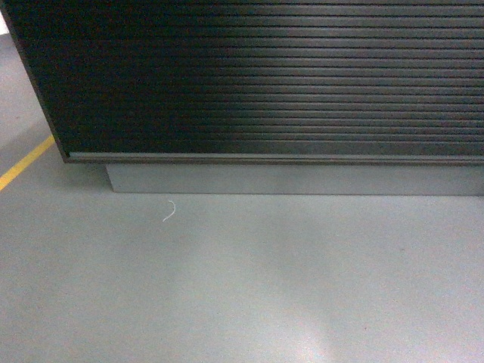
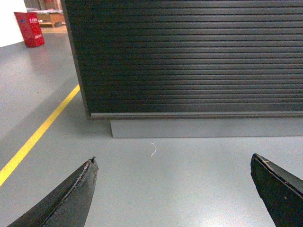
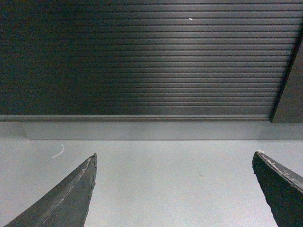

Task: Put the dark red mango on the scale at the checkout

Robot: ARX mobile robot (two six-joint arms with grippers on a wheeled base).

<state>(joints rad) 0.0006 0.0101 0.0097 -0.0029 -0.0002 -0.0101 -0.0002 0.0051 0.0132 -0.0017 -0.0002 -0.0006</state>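
The left fingers (image 2: 71,194) are spread wide apart with nothing between them — only bare grey floor (image 2: 189,189) shows in the gap of the left gripper (image 2: 175,163). They are dark, tapered and pointed, one entering at the lower left of the left wrist view and the other at the lower right. The right fingers (image 3: 71,194) stand the same way, parted and empty, so the right gripper (image 3: 175,158) also hangs over plain floor.

Just beyond the left fingers, a thin curl of white thread (image 2: 153,149) lies on the floor, near the foot of the checkout (image 2: 189,56). In the right wrist view the same thread sits to the left of the fingers. The checkout fills the far side of every view: a dark front of horizontal ribbed slats, with a grey plinth (image 1: 302,179) set back beneath it where it meets the floor. Its left corner shows in the head view and the left wrist view.

To the left of that corner, a yellow line (image 2: 38,135) runs along the floor into the distance. Far off at the upper left stands a red box (image 2: 29,28).

Neither the dark red mango nor the scale appears in any view — the desk top of the checkout is above the frame.
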